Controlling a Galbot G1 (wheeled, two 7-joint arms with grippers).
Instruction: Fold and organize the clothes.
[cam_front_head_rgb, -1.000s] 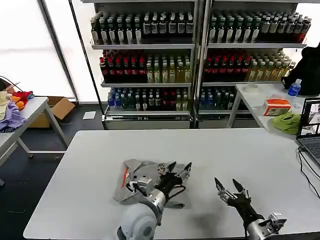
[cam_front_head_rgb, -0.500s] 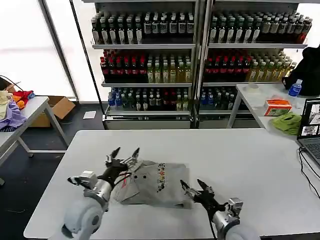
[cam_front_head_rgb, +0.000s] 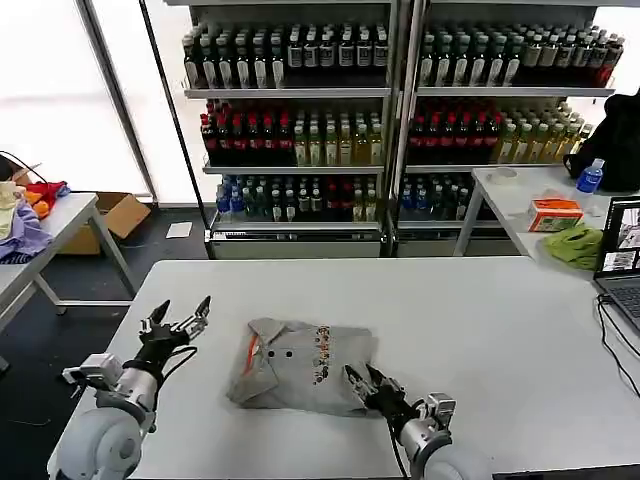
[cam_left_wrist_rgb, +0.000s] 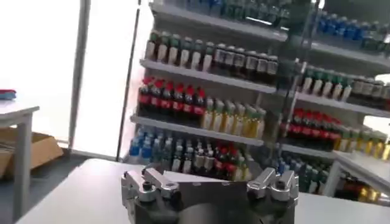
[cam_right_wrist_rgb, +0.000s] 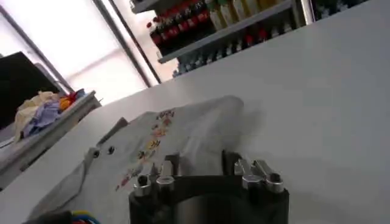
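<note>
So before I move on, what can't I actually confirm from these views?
- Right gripper, head view: whether its tips touch the grey shirt near edge; their overlap hides it.
- Shirt's underside folds, head view: covered by its top layer.
- Left gripper, left wrist view: its base cut off by the frame's bottom edge.

I work in what looks like a lab mocked up as a shop: behind my white desk stand retail shelves packed with bottled drinks, while a side desk carries a laptop by large bright windows.
</note>
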